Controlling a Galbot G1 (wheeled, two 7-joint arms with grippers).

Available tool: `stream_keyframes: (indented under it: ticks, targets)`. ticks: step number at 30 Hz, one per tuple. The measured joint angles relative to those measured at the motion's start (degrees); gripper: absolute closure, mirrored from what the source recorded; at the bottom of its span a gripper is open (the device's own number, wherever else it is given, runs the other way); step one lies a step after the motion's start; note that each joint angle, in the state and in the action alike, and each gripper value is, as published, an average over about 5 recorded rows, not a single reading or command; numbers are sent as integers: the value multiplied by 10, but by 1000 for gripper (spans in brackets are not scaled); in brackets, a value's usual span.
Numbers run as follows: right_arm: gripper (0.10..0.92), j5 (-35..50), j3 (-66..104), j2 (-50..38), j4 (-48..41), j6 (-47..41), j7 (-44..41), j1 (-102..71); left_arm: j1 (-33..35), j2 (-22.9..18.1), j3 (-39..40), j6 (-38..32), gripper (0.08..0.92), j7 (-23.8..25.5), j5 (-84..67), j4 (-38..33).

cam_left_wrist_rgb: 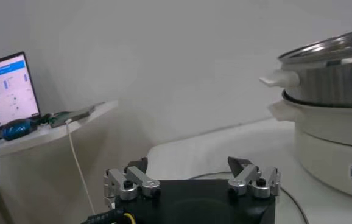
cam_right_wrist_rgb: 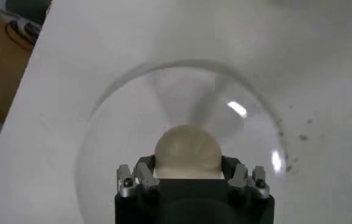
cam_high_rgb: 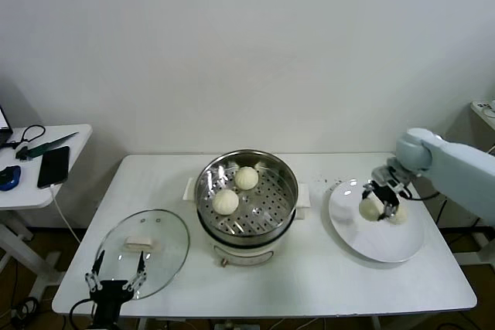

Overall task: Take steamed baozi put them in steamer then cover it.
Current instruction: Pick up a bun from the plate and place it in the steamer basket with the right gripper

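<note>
1. Left gripper (cam_high_rgb: 116, 284) parked above the table's near edge, just beside the cover's near rim; fingers spread, nothing between them.
2. Cover (cam_high_rgb: 144, 251): clear glass disc, metal rim, white rectangular handle on top. Lies flat on the white table (cam_high_rgb: 302, 280) at its near left; apart from the steamer.
3. Steamer (cam_high_rgb: 247, 233): shiny steel pot on a cream base, white side handles, perforated insert showing. Open, at table centre.
4. Inside the steamer: two steamed baozi, smooth, domed, cream-white. One (cam_high_rgb: 226, 202) near the middle of the insert, the other (cam_high_rgb: 247, 178) toward the far wall; close but apart.
5. White plate (cam_high_rgb: 379, 241) at the table's right side, well apart from the steamer, bare tabletop between them.
6. Right gripper (cam_high_rgb: 378, 208) over the plate's far part, fingers pinched around a baozi (cam_right_wrist_rgb: 188, 152); the bun fills the gap between the finger pads (cam_right_wrist_rgb: 144, 176) in the right wrist view.
7. Another baozi (cam_high_rgb: 399, 215) sits just beside the gripper on its outer side, on the plate.
8. Plate's near half is bare.
9. Far left: a side table (cam_high_rgb: 31, 187) with a black phone (cam_high_rgb: 53, 166), separate from the work table.
</note>
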Motion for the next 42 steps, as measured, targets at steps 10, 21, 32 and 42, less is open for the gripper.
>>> stream_keyframes:
  ticks: [10, 21, 32, 42]
  targets:
    - [330, 13, -58, 93, 40, 117, -13, 142, 5, 3, -5, 2, 177, 0, -2, -4]
    - [330, 12, -73, 206, 83, 174, -18, 179, 7, 9, -10, 5, 177, 1, -10, -9]
    - [330, -10, -85, 296, 97, 203, -20, 140, 10, 10, -7, 5, 177, 1, -12, -6]
    - [329, -21, -92, 331, 100, 215, -20, 104, 9, 11, -10, 4, 177, 1, -16, 0]
